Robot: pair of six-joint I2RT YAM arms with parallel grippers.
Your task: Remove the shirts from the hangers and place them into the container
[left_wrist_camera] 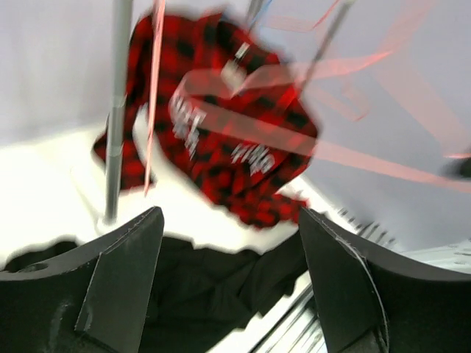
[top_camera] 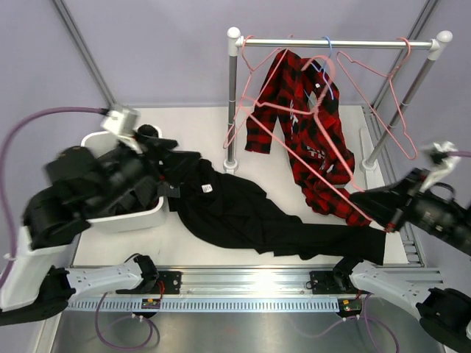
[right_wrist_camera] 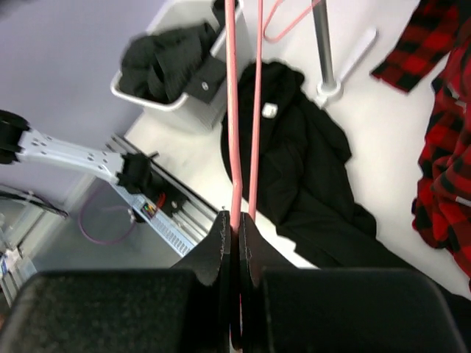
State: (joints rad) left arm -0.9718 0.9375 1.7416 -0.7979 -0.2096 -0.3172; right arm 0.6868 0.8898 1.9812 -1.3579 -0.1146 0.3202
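Pinching thin pink wire hanger (right_wrist_camera: 234,110), right jaws clamp; left jaws stand apart.

White surface (top_camera: 176,129), black shirt (top_camera: 235,209) spread across its middle, white container (top_camera: 129,219) set at its left, rack foot (top_camera: 230,168) planted behind, red-and-black check shirt (top_camera: 324,187) trailed onto its right.
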